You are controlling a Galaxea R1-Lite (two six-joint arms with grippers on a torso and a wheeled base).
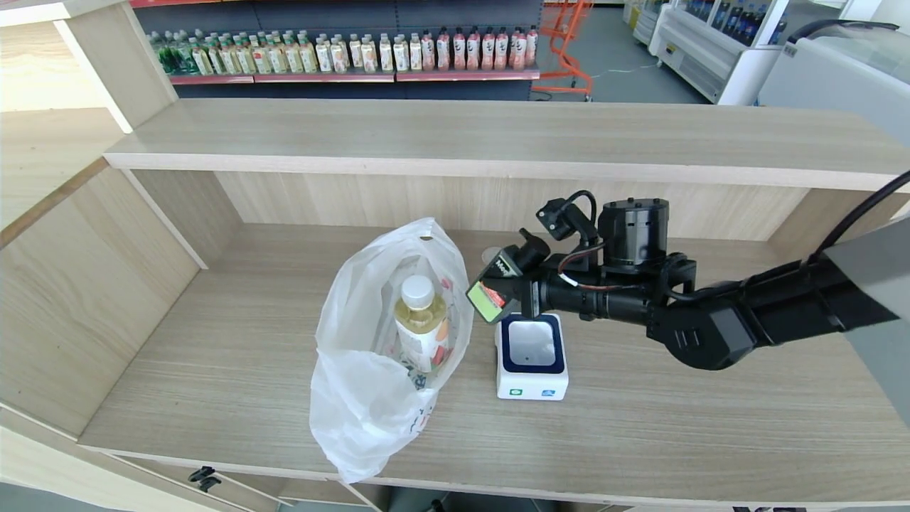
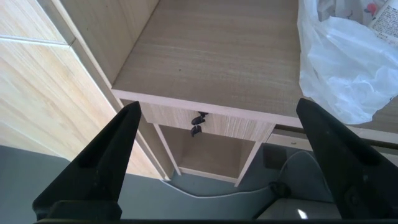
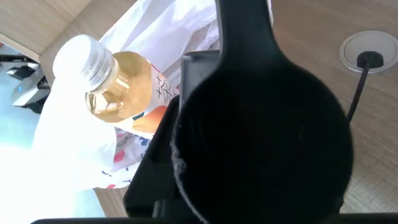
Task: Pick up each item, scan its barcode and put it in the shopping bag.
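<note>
Your right gripper hangs just above the far edge of the scanner, its fingers clamped on a small box. The box's green and red face is tilted out toward the shopping bag. The bag stands on the worktop just beside the scanner on the robot's left. Its mouth is open, and a capped bottle of yellowish drink already stands upright inside.

This looks like the carry step, with the box on its way from the scanner to the bag. The pictures do not show which face carries the barcode, nor whether the scanner has read it.

- For the drop, move sideways from the scanner to above the bag's mouth.
- Clear the handle loop on the scanner's side of the bag.
- Release beside the bottle, not on its cap, so the bottle is not knocked over and the thin plastic is not dragged.

Your left gripper sits low, off the front edge of the worktop on the bag's far side from the scanner. Its fingers are spread wide and hold nothing. Leave it parked there.
</note>
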